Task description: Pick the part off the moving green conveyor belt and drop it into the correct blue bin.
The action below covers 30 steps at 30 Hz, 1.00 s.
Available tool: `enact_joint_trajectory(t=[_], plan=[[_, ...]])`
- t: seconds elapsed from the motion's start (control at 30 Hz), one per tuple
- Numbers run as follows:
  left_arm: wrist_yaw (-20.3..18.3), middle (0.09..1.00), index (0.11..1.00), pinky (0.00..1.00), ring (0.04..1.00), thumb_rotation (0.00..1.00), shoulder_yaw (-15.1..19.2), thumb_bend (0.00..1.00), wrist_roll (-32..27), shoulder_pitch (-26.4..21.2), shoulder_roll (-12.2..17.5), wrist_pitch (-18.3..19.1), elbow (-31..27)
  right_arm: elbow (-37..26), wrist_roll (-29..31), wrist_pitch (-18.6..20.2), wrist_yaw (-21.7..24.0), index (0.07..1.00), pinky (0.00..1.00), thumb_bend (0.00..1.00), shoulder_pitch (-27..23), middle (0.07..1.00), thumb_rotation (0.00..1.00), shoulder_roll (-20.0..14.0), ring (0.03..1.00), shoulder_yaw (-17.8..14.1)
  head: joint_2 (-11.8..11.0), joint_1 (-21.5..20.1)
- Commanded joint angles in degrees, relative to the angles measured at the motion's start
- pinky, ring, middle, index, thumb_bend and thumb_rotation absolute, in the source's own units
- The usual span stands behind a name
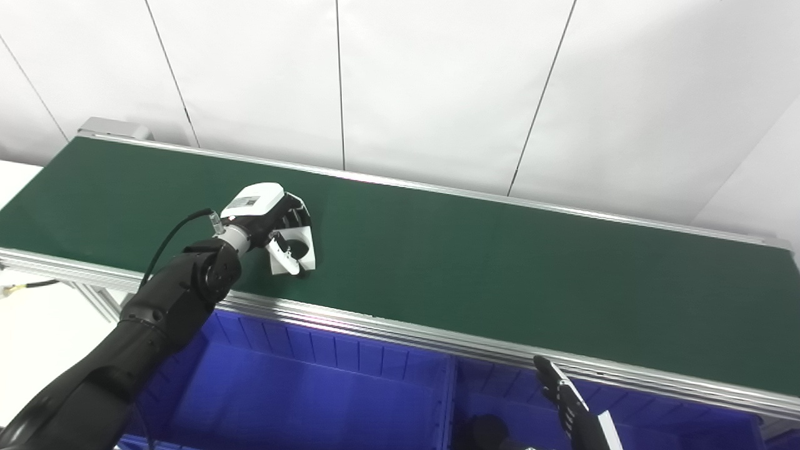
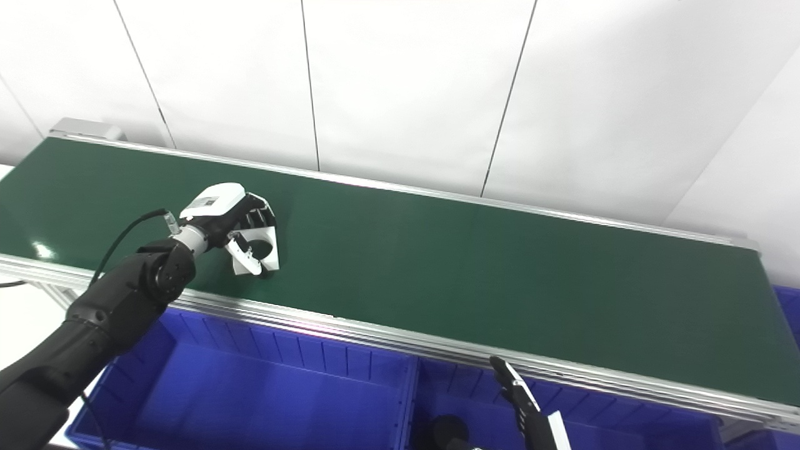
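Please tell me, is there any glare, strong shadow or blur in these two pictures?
Right eye view: a small bright glare spot on the green belt near its left end; the left hand and white part are fairly sharp. Left eye view: shine on the metal rail, even lighting, only a faint shadow under the part; the right hand at the bottom edge is slightly soft.

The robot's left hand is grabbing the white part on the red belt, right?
Not quite: the flat conveyor belt is dark green, not red. The left eye view shows the left robot hand closed around the small white part on it.
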Motion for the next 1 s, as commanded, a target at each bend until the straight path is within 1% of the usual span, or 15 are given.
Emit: enact_joint_trajectory(t=[0.0,0.07,0.13,0.2,0.23,0.27,0.37,0.43,0.47,0.5,0.6,0.77,0.83,0.9,0.97], plan=[[3.55,0.475,0.540,0.34,0.383,0.00,2.72,0.50,-1.74,-0.90,0.39,-1.52,-5.05,-1.82,0.06,-3.11,-0.19,0.901,0.91,0.91,-0.21,0.928,0.39,0.23,0.933,-0.20,0.26,-1.04],[6.75,0.479,0.523,0.36,0.391,0.00,5.36,0.50,-3.46,0.79,-0.42,-4.23,-9.83,-2.24,-0.38,-2.96,-0.32,0.903,0.92,0.91,0.01,0.930,0.40,0.36,0.935,-0.07,0.59,-2.36],[8.29,0.482,0.510,0.40,0.407,0.00,7.64,0.50,-5.18,2.28,-1.46,-5.92,-14.16,-2.63,-0.93,-2.72,-0.52,0.904,0.92,0.92,0.20,0.932,0.41,0.58,0.937,0.03,0.72,-3.67],[8.59,0.487,0.501,0.43,0.426,0.00,9.60,0.50,-7.36,4.03,-2.70,-6.71,-18.93,-3.00,-1.17,-2.61,-0.57,0.903,0.92,0.92,0.41,0.931,0.42,0.95,0.935,0.23,0.99,-5.99],[8.57,0.487,0.504,0.43,0.433,0.00,10.39,0.50,-8.17,4.82,-3.29,-7.00,-20.95,-3.12,-1.14,-2.60,-0.52,0.904,0.92,0.93,0.48,0.931,0.42,1.11,0.935,0.33,0.99,-5.99],[8.29,0.484,0.506,0.43,0.436,0.00,10.81,0.50,-9.38,5.85,-4.06,-7.82,-23.44,-3.51,-1.13,-2.10,-0.32,0.907,0.92,0.93,0.62,0.934,0.42,1.33,0.939,0.54,1.43,-7.67],[6.85,0.482,0.506,0.43,0.441,0.00,11.73,0.50,-11.84,7.62,-5.30,-8.67,-27.43,-4.40,-1.43,-1.06,-0.05,0.913,0.93,0.93,0.97,0.942,0.42,1.81,0.947,0.94,1.81,-8.93],[5.94,0.485,0.506,0.41,0.434,0.00,12.09,0.50,-14.94,9.65,-6.48,-10.37,-30.20,-4.64,-1.88,-1.25,-0.23,0.915,0.93,0.92,1.04,0.942,0.41,2.23,0.944,1.21,2.40,-10.58],[6.03,0.487,0.506,0.40,0.431,0.00,12.32,0.50,-16.36,10.97,-7.42,-11.33,-31.60,-5.00,-2.48,-0.94,-0.43,0.916,0.92,0.92,1.14,0.941,0.41,2.48,0.942,1.40,3.18,-12.48],[6.44,0.490,0.504,0.40,0.430,0.00,12.54,0.50,-17.46,12.37,-8.52,-12.62,-32.61,-5.36,-2.97,-0.62,-0.61,0.918,0.92,0.92,1.23,0.942,0.42,2.76,0.942,1.54,3.59,-13.25],[7.70,0.487,0.513,0.35,0.410,0.00,12.57,0.50,-17.02,16.26,-11.49,-14.75,-35.20,-6.24,-4.18,0.14,-0.99,0.917,0.92,0.93,1.42,0.945,0.42,3.52,0.948,1.75,4.55,-15.27],[6.68,0.479,0.516,0.30,0.393,0.00,11.66,0.50,-15.93,21.76,-14.48,-16.40,-38.44,-6.72,-5.20,0.69,-1.14,0.916,0.92,0.93,1.42,0.946,0.42,4.61,0.945,2.18,5.37,-19.95],[6.02,0.495,0.501,0.31,0.403,0.00,10.69,0.50,-15.99,23.99,-14.98,-17.88,-38.15,-6.73,-6.02,0.80,-1.42,0.906,0.89,0.93,1.36,0.933,0.42,4.95,0.928,2.37,5.51,-20.39],[5.10,0.503,0.487,0.35,0.427,0.00,9.56,0.50,-16.37,26.05,-14.88,-19.96,-36.70,-6.93,-6.88,1.10,-1.58,0.915,0.89,0.92,1.33,0.935,0.44,5.09,0.932,2.60,5.98,-21.24],[4.80,0.505,0.493,0.35,0.422,0.00,8.79,0.50,-16.09,27.25,-14.52,-21.86,-35.20,-7.30,-7.41,1.55,-1.76,0.919,0.90,0.93,1.41,0.932,0.45,5.26,0.935,2.70,6.44,-21.90]])
